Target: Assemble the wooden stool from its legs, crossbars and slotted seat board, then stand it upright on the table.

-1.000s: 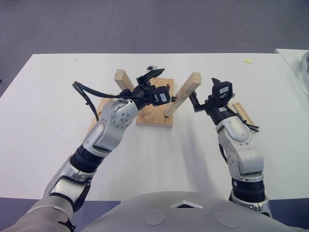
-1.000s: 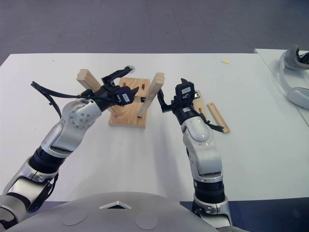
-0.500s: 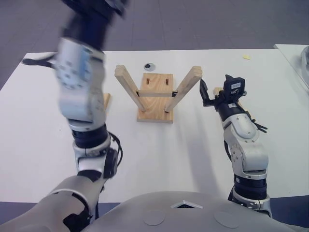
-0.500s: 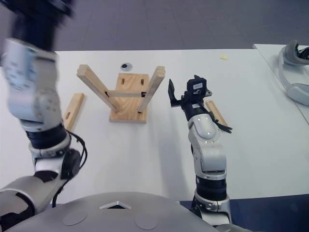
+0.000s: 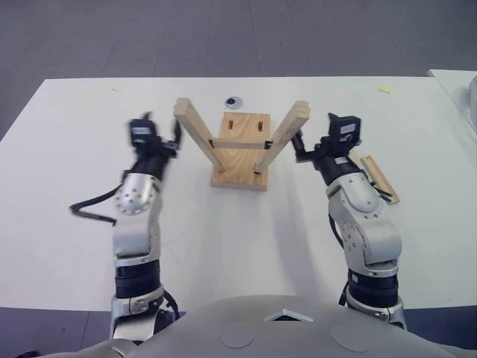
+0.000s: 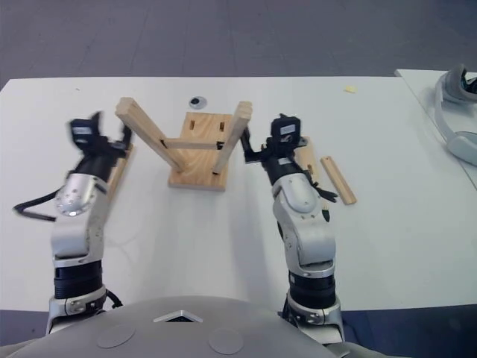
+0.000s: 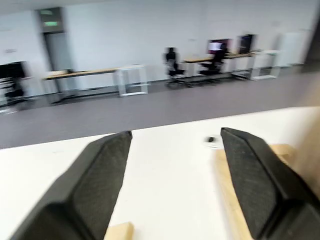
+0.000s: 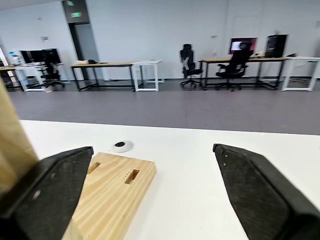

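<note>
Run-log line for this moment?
left end effector: open | right end effector: open | pale slotted wooden seat board: flat, two wooden legs, crossbar fitted

Open-plan office or lab hall. I work at a white worktop (image 5: 59, 149) standing on a grey floor (image 8: 150, 107). Beyond it are rows of white-framed desks (image 8: 107, 64), black swivel chairs (image 8: 188, 65), and a lit monitor (image 8: 245, 44) on one desk. White walls (image 8: 150, 30). A dark doorway (image 8: 82, 55) sits under a green exit sign (image 8: 74, 15). A second white table (image 6: 426, 108) stands just beside mine.
</note>
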Motion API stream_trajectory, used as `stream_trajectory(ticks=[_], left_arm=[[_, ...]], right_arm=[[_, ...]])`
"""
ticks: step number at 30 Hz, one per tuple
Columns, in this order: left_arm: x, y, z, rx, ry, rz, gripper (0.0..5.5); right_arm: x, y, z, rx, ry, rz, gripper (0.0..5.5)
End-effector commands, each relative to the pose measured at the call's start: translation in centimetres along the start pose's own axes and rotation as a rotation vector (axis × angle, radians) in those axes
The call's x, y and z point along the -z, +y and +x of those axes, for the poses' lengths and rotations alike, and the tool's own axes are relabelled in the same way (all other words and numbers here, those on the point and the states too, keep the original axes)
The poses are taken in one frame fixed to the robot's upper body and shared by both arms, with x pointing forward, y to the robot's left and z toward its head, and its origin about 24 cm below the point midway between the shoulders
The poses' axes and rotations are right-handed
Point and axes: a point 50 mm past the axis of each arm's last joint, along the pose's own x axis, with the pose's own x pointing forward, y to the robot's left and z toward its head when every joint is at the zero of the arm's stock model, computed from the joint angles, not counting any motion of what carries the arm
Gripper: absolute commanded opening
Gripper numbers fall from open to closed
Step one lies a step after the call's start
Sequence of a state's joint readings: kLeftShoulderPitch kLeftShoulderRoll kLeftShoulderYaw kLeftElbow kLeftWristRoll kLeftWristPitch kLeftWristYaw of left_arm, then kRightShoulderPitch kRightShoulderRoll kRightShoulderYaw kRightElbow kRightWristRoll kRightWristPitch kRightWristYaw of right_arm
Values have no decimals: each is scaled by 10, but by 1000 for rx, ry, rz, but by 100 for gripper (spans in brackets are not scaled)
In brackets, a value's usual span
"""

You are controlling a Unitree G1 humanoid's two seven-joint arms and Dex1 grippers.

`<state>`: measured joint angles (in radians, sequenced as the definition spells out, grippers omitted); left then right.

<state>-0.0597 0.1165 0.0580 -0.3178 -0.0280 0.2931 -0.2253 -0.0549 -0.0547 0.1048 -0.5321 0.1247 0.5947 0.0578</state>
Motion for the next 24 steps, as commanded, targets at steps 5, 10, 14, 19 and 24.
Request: stream_trajectory(ticks=[5, 10, 14, 19, 24], left_arm=[[-21, -84, 8, 674, -79, 140, 330], [-15, -55, 14, 551, -37, 173, 330], [15, -12, 4, 429, 101, 267, 330], [74, 45, -34, 376, 430, 578, 330], [92, 38, -35, 392, 440, 576, 330]], right_arm=[[-3, 28, 5, -264, 2, 9, 450], [4, 17, 5, -215, 42, -22, 450], [23, -8, 4, -126, 160, -85, 450], [52, -15, 11, -144, 273, -176, 450], [68, -18, 14, -162, 315, -218, 450]])
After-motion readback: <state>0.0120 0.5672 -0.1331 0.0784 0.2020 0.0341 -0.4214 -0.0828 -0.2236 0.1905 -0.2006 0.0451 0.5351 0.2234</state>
